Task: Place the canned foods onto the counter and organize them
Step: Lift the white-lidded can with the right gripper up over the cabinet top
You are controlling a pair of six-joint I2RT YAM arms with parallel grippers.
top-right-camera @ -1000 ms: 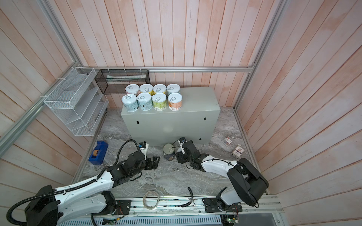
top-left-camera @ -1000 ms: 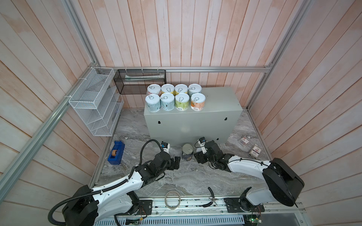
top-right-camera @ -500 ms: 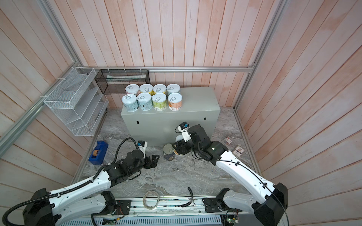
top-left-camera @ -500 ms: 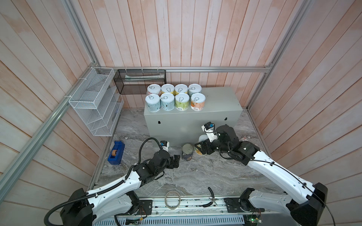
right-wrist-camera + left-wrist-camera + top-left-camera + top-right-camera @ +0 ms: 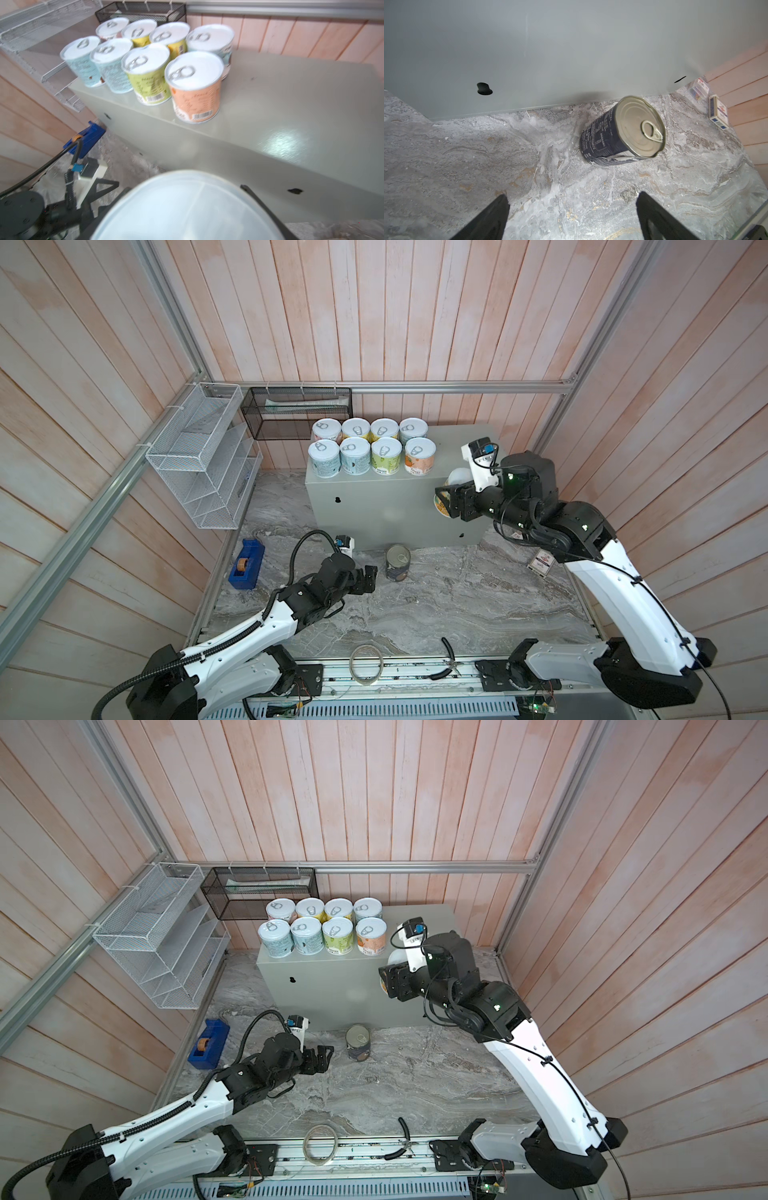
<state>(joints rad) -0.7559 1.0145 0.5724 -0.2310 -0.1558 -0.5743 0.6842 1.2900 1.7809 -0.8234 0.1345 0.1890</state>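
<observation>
Print on the cans (image 5: 355, 454) is too blurred to read. Only barcodes show, on the green and orange ones in the right wrist view. Eight of these short cans stand upright at the left end of the counter (image 5: 457, 441), in two close rows of four, all with pull-tab lids. The front row is teal, teal, green, orange; the back row is pink, yellow, yellow, pale teal.

A ninth, the taller navy can (image 5: 397, 563), carries small white print that I cannot make out. It stands upright on the floor (image 5: 457, 605), just before the counter's front. A tenth, the white-lidded can (image 5: 458, 476), is in the air before the counter's front, near its right end.

The left gripper (image 5: 370, 577) hangs low over the floor just left of the navy can. Its fingers (image 5: 488, 220) are wide apart, holding and touching nothing. The right gripper (image 5: 446, 495) is clamped on the white-lidded can, a finger on either side of it.
</observation>
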